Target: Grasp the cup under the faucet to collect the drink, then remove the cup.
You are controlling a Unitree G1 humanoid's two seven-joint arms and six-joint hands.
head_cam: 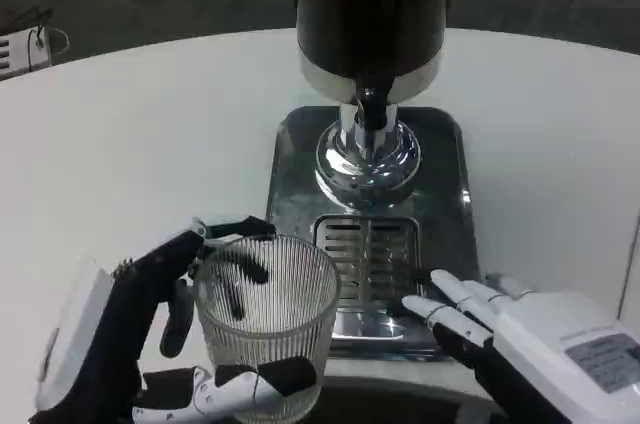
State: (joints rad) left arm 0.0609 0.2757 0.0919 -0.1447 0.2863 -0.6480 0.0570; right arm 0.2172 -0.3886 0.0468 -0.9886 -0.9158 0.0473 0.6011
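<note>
**Cup held at bench front, off the drip tray**

Left hand [150, 334] gripped the ribbed glass cup [265, 329], fingers wrapped round its wall. Cup sat near the bench [130, 134] front edge, just left of the drip grate [368, 264], well short of the faucet [372, 109]. Right hand [520, 339] held nothing, fingers extended and slightly apart, fingertips over the steel tray's [290, 179] front right corner.

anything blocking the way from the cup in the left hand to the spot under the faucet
Nothing visible does. The left hand holds the ribbed glass cup just left of the drip grate, and the space under the faucet is bare. The right hand rests at the grate's right front corner, off that path.
</note>
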